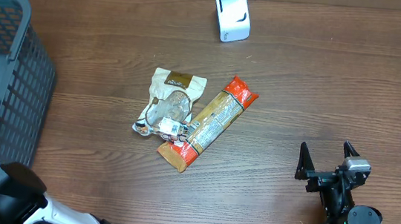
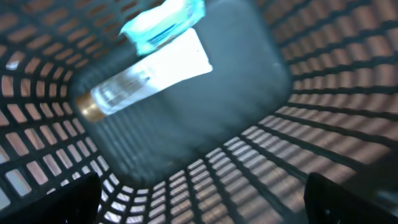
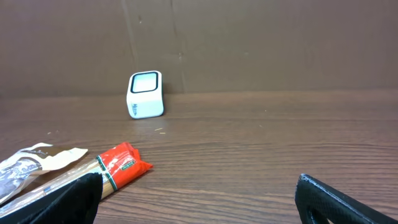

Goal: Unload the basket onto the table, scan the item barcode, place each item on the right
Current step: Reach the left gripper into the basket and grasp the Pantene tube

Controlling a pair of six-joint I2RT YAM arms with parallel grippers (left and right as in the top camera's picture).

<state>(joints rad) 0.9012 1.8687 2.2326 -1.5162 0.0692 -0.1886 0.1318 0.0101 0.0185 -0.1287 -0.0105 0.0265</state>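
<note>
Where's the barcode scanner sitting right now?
Overhead view: the white scanner stands at the far edge of the table, near centre, beyond the red end of the pasta packet.

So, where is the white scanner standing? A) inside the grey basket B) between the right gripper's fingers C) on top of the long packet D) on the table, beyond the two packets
D: the white scanner stands on the table beyond the pouch and the long packet, apart from both.
</note>
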